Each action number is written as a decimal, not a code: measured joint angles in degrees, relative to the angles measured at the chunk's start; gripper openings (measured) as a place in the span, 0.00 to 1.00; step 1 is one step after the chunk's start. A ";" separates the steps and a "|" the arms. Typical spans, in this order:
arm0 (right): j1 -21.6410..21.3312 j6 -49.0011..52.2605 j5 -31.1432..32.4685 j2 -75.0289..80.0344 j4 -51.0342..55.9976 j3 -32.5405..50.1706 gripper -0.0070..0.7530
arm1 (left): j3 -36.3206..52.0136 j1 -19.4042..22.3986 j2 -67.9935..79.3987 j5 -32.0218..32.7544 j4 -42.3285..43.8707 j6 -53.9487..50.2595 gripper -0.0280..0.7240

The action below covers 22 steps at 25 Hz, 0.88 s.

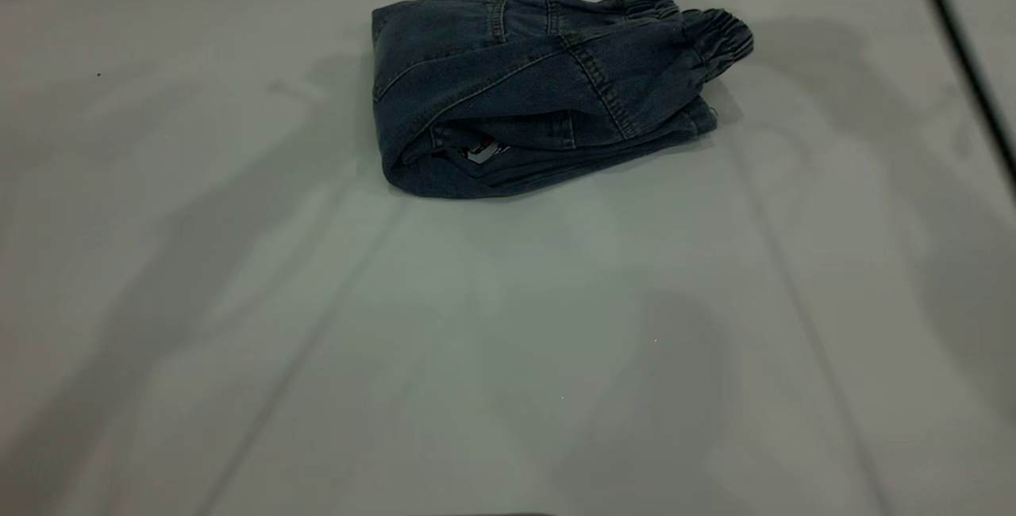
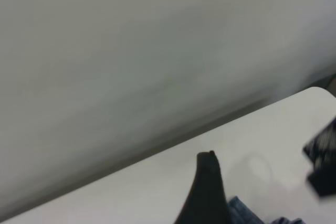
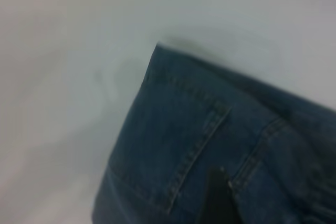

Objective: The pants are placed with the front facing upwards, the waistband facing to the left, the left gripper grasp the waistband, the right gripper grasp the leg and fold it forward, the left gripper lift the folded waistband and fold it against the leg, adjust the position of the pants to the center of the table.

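Lying: we see the pants [image 1: 540, 95] folded into a bundle on the table [image 1: 508, 357], toward its far edge.
Leg cuffs: at the bundle's right end.
Left gripper [image 2: 207, 192]: one finger shows; it is open.
Right gripper [image 3: 218, 198]: above the denim; spread unclear.

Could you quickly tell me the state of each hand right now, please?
Left hand: open, one fingertip shows.
Right hand: cannot be told, over the pants.

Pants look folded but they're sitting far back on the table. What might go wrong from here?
1. The pants sit toward the table's far side, so centring them means a drag that may open the loose layers gaping along the near edge.
2. The leg cuffs bulge at the right end and may spring up.
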 joint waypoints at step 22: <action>13.28 10.26 -0.66 0.04 -23.86 17.10 0.57 | 0.00 0.00 0.00 1.22 0.00 2.37 0.75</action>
